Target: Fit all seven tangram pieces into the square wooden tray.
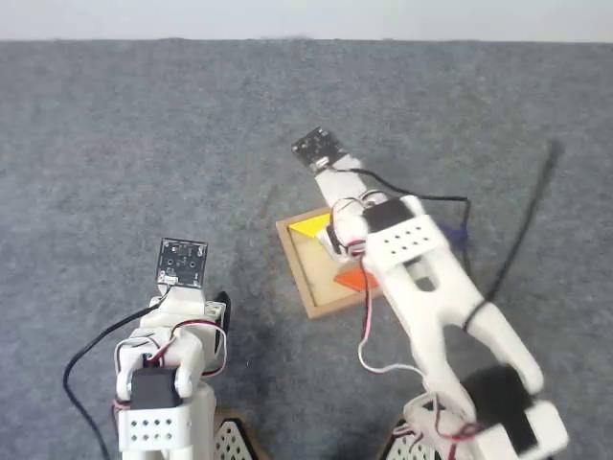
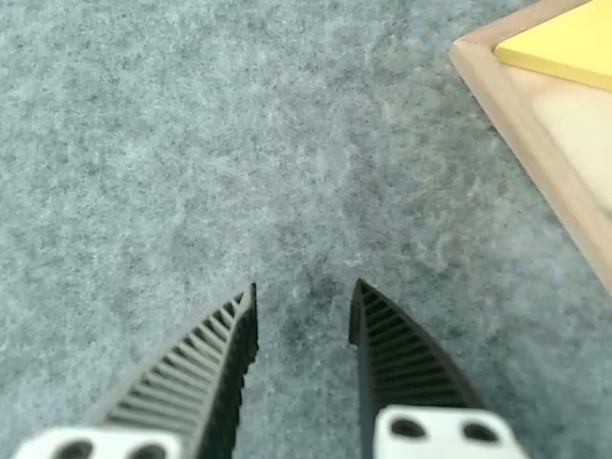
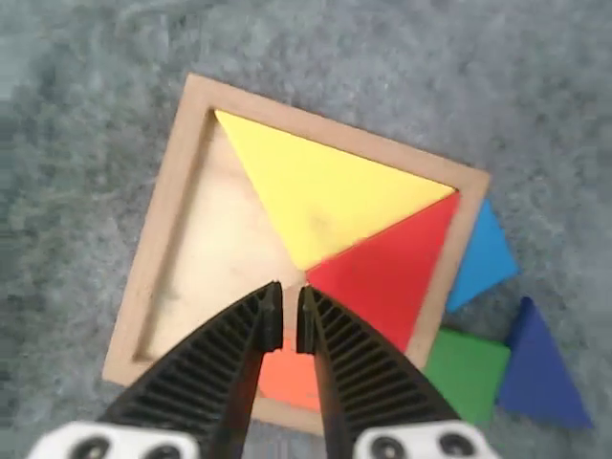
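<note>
Holding yellow triangle (image 3: 316, 196), red triangle (image 3: 392, 273), orange piece (image 3: 287, 378): tray (image 3: 335, 139); right hand (image 3: 287, 311) nearly together above; left hand (image 2: 304, 311) apart.

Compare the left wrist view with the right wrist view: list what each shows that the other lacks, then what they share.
Left wrist view alone: the left pincer, open above grey carpet, short of the tray corner. Right wrist view alone: the right pincer, fingers nearly together, above the tray's middle; a red triangle and an orange piece inside the tray; a light blue piece, a green square and a dark blue triangle outside it. Shared: the tray, the yellow triangle in it, the carpet.
</note>
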{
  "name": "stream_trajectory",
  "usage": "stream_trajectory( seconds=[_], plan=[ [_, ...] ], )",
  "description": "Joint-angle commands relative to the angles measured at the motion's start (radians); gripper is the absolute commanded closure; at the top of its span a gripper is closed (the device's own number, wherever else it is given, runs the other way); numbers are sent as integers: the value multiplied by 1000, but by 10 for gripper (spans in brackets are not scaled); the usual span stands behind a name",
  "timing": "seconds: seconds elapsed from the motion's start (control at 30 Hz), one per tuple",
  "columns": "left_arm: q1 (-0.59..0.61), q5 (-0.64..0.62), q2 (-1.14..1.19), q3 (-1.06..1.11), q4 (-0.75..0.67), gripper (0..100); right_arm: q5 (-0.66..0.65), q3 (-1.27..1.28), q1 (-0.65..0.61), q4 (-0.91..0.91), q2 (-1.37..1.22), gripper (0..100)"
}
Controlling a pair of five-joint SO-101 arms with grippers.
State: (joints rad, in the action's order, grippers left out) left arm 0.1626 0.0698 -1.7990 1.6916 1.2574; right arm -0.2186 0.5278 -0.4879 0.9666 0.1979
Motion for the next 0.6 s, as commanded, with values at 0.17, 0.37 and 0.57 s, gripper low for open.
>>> stream_trajectory(
  seconds=[0.17,0.37,0.57],
  plan=[
    [0,6,-28,-8,9,847,-107,-3,297,133,97,887],
    [0,6,-28,-8,9,847,-157,-9,378,96,-61,858],
    [0,6,-28,-8,9,847,-150,-8,377,82,-157,858]
  ],
)
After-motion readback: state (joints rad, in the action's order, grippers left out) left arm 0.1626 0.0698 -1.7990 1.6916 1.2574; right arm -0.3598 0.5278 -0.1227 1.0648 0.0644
